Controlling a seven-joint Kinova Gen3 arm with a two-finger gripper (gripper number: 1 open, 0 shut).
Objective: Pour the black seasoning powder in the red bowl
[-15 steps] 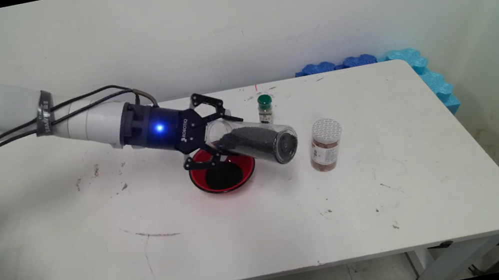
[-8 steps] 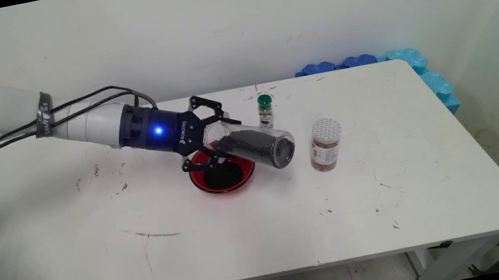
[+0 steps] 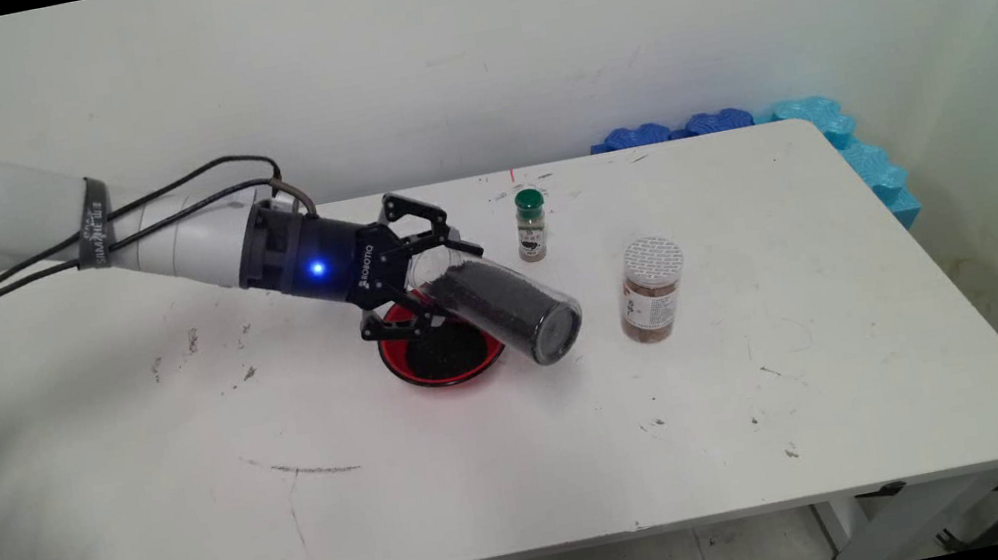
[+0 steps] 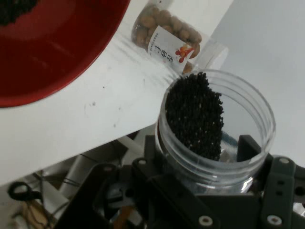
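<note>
Main view: we see our gripper (image 3: 419, 275) clamped on the clear jar (image 3: 504, 310) of black grains, tipped steeper than a moment ago, base lower, over the red bowl (image 3: 443, 355) beside the brown-filled jar (image 3: 652, 289).

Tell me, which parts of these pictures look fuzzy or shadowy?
Hand view: the red bowl and nut jar look soft, while the clear jar of black grains is sharper. Main view: even light, and a faint shadow lies under the tilted clear jar.
</note>
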